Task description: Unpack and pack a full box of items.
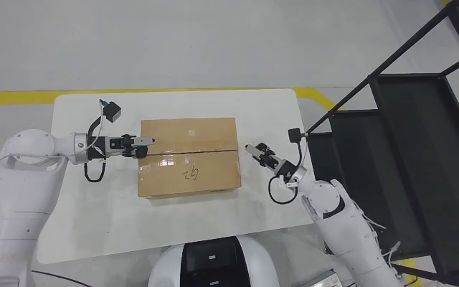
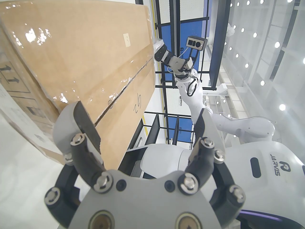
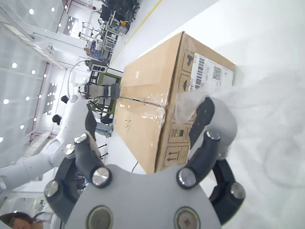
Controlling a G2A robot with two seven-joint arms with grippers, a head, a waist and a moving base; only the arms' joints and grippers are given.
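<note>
Centrally, the closed box (image 1: 188,156) is seen on the desk (image 1: 86,215), its taped seam (image 1: 190,151) running left to right along the long axis. The left end effector (image 1: 142,146), spread wide, is placed at the seam's left end, nearer than the right end effector (image 1: 252,150), likewise spread, just off the right end.

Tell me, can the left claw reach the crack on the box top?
Probably yes: the left claw is open at one end of the seam on the box, nothing in between.
</note>
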